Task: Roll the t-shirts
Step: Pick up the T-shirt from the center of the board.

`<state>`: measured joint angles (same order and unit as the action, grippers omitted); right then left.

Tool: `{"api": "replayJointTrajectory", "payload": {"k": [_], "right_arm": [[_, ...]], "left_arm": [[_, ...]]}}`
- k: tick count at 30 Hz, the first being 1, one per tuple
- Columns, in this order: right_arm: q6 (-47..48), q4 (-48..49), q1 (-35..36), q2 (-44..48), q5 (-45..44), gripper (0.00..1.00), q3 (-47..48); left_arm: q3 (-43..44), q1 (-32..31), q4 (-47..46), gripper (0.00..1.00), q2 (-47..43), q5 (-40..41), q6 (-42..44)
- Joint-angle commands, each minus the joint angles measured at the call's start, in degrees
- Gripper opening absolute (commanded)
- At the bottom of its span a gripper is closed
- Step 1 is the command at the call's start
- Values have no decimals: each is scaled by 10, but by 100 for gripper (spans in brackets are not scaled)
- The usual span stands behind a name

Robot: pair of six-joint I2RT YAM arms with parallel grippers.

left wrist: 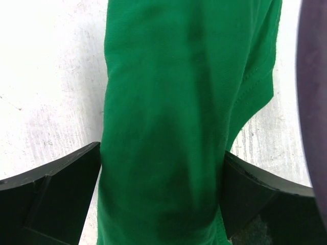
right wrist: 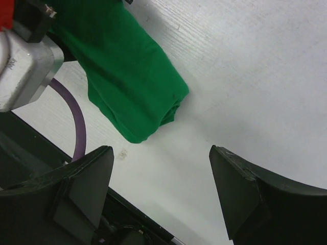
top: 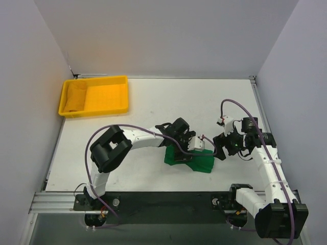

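TRAY: yellow plastic rectangular tray at the white table's far-left corner; I see a yellow bundle at its left end | SHIRT: plain green t-shirt, bundled, front centre, long axis left-right | LEFT: left gripper spread wide, astride the shirt | RIGHT: right gripper parted, empty, beside the shirt's right end
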<state>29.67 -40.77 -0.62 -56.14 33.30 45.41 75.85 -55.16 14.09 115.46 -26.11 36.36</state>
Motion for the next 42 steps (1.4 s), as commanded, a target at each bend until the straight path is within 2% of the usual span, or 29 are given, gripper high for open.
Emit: {"api": "replayJointTrajectory", "payload": {"k": [1,8,18,22,25,26,30,33,35,39,42], "right_arm": [[-9,-20,-9,-2,21,78,21],[-22,-19,-17,-15,29,78,24],[6,-38,-46,-14,28,78,33],[21,-47,-58,-23,36,78,35],[28,-47,-73,-32,49,78,35],[28,-47,-76,-35,52,78,36],[33,-47,-94,-56,67,77,42],[39,-48,-109,-76,79,77,47],[41,-48,-121,-92,90,76,56],[56,-57,-136,-115,119,75,67],[101,-77,-137,-118,164,74,71]], "left_arm": [[23,-6,25,97,-14,-10,-5],[7,-8,27,97,-31,-17,21],[54,-21,15,97,51,25,32],[77,-19,45,97,71,7,27],[91,-12,75,86,78,-36,22],[97,-8,86,77,82,-47,18],[148,6,173,56,110,-110,6],[177,19,213,57,129,-165,1],[226,37,249,57,162,-243,-1],[346,58,439,56,237,-359,39],[398,72,520,55,277,-435,49]]}}
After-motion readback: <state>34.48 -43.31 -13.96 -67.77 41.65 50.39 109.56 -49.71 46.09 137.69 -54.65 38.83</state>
